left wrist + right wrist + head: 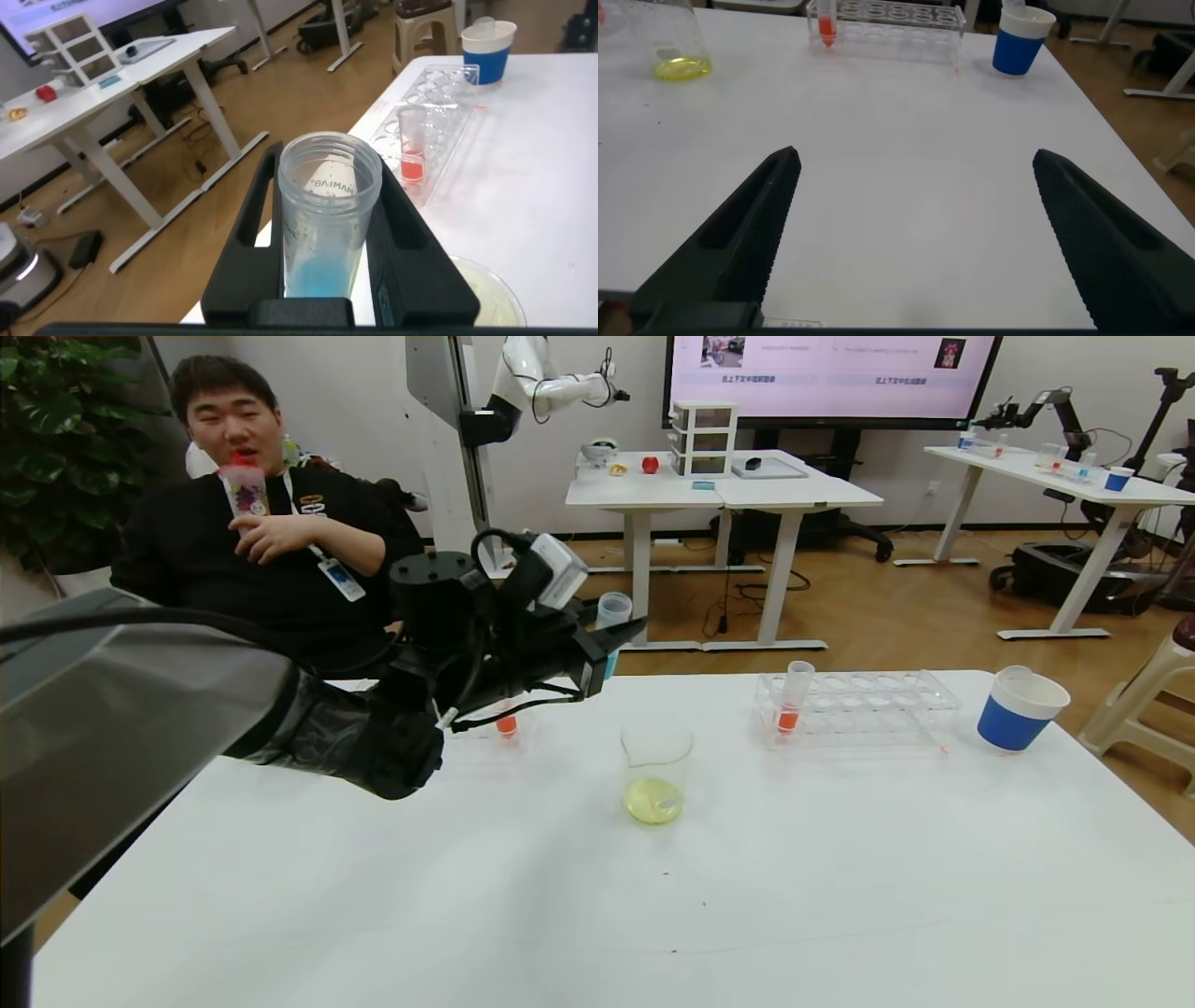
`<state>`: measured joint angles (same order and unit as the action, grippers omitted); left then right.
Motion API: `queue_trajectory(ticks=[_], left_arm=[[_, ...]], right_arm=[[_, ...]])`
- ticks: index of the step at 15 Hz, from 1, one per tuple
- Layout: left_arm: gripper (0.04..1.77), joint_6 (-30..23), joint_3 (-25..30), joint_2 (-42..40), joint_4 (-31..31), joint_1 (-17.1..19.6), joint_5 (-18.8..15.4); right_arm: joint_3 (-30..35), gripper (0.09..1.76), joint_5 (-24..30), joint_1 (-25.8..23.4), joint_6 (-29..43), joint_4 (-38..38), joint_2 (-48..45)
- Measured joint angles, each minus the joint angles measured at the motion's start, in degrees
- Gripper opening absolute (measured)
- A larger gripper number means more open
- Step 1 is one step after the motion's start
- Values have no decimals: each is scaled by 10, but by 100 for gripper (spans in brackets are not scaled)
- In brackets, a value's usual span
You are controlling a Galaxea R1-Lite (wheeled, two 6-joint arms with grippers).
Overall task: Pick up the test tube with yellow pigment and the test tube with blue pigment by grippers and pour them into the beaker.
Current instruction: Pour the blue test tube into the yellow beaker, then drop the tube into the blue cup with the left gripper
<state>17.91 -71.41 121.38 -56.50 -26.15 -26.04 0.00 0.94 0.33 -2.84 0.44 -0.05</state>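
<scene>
My left gripper [618,633] is shut on the test tube with blue pigment [613,611] and holds it roughly upright in the air, above the table's far edge, left of and behind the beaker [655,775]. In the left wrist view the tube [322,233] sits between the black fingers [245,224], open end up, with cyan liquid at its bottom. The beaker holds yellow-green liquid and also shows in the right wrist view [668,37]. The test tube with yellow pigment is out of view. My right gripper [917,159] is open and empty above bare table near the front.
A clear tube rack [868,705] holds an orange-red tube [794,695] at the back right. A white cup with blue sleeve [1018,709] stands beside it. Another orange-red tube [506,721] stands under my left arm. A person [252,532] sits behind the table's far left.
</scene>
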Motion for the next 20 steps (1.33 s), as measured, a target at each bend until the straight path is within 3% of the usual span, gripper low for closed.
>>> queue_trajectory(ticks=[4,8,11,13,16,20], left_arm=[[50,101,-42,66,-48,4,-65],[50,231,-87,107,-56,10,-130],[50,320,-90,119,-58,12,-153],[50,359,-90,123,-61,13,-158],[50,421,-90,126,-57,16,-208],[50,500,-92,130,-40,17,-231]], right_arm=[[0,174,0,0,0,0,0],[0,174,0,0,0,0,0],[0,174,0,0,0,0,0],[0,174,0,0,0,0,0],[0,174,0,0,0,0,0],[0,174,0,0,0,0,0]])
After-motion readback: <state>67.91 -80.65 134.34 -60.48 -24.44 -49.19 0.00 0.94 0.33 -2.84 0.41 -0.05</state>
